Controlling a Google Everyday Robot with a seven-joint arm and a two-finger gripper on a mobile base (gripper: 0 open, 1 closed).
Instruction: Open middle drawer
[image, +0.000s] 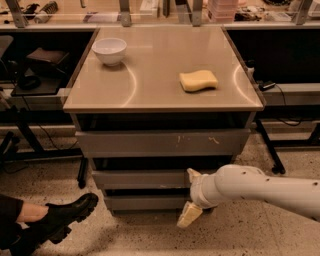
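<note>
The grey cabinet has three stacked drawer fronts. The middle drawer is the plain flat second front, set in line with the others. My gripper is at the right part of the cabinet front, on a white arm coming in from the right. It is open. The upper finger is at the top edge of the middle drawer front. The lower finger hangs in front of the lowest front.
The top front has pale scratch marks. A white bowl and a yellow sponge sit on the cabinet top. A person's black boot is held up off the floor at the lower left. Dark benches flank both sides.
</note>
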